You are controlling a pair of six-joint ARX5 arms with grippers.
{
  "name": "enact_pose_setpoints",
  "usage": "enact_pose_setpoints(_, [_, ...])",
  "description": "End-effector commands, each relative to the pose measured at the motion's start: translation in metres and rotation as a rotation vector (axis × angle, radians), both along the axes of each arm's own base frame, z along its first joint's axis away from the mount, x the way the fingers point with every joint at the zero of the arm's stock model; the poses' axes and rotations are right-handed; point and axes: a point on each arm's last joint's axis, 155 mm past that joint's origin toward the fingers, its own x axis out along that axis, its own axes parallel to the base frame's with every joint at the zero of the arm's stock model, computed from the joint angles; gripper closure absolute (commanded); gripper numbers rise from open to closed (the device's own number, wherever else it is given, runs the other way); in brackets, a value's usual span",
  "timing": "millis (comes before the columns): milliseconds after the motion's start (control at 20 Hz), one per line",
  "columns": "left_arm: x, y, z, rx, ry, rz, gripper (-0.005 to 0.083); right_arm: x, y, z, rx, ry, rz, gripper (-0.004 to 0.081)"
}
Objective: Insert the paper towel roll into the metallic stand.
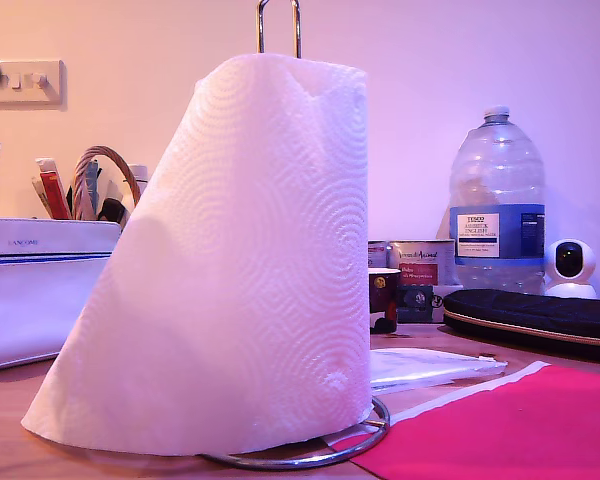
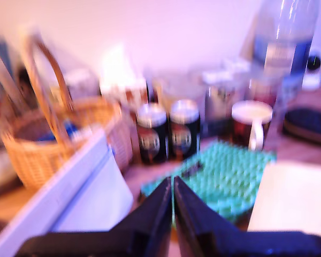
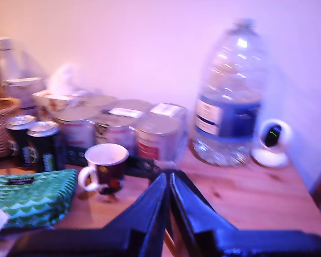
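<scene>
Paper towel roll point(image 1: 242, 260) seated on the metallic stand point(image 1: 280, 25), filling the exterior view: the chrome upright loop emerges above the roll's top and the wire ring base shows under its lower edge, resting on the wooden bench point(image 1: 5, 440); a loose outer sheet flares toward the exterior view's left. Only this view shows the roll and stand; a dark gripper tip appears at its upper left edge. Behind the roll stand one large water bottle point(image 1: 496, 205), one white box point(image 1: 35, 285), one dark zipped case point(image 1: 535, 318) and one small white camera point(image 1: 570, 265), with a red mat point(image 1: 520, 430) beside the ring base and a wall switch plate point(image 1: 25, 82) on the pale wall. The first wrist view, blurred, shows a wicker basket point(image 2: 53, 134) and two dark cans point(image 2: 166, 131), beyond a green patterned pouch point(image 2: 224, 174) and one mug point(image 2: 251, 126); my first gripper point(image 2: 173, 209) has its jaws closed together, nothing between them. The second wrist view shows the same bottle point(image 3: 230, 101), a cluster of tins point(image 3: 123, 128) whose number is hard to count, the mug point(image 3: 104, 166) and the camera point(image 3: 273, 140) on the bench; my second gripper point(image 3: 168, 209) likewise has its jaws pressed together, empty.
</scene>
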Motion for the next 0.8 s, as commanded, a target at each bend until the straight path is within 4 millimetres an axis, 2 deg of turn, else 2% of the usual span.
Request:
enact_pose_setpoints(0, [-0.004,0.001,-0.017,0.009,0.044,0.003,0.0793,-0.005,-0.003,-0.011,0.003,0.023,-0.015,0.0781])
enact_pose_setpoints(150, [-0.013,0.003,-0.029,0.022,0.093,-0.001,0.0793,-0.014,-0.003,-0.02,0.018,0.06,-0.01,0.078])
enact_pose_setpoints(500, [-0.025,0.006,-0.062,0.057,0.227,-0.003,0.0793,-0.028,-0.005,-0.079,-0.023,0.295,-0.015,0.078])
enact_pose_setpoints(750, [-0.032,0.008,-0.081,0.078,0.307,-0.003,0.0792,-0.042,-0.008,-0.111,-0.047,0.434,-0.016,0.078])
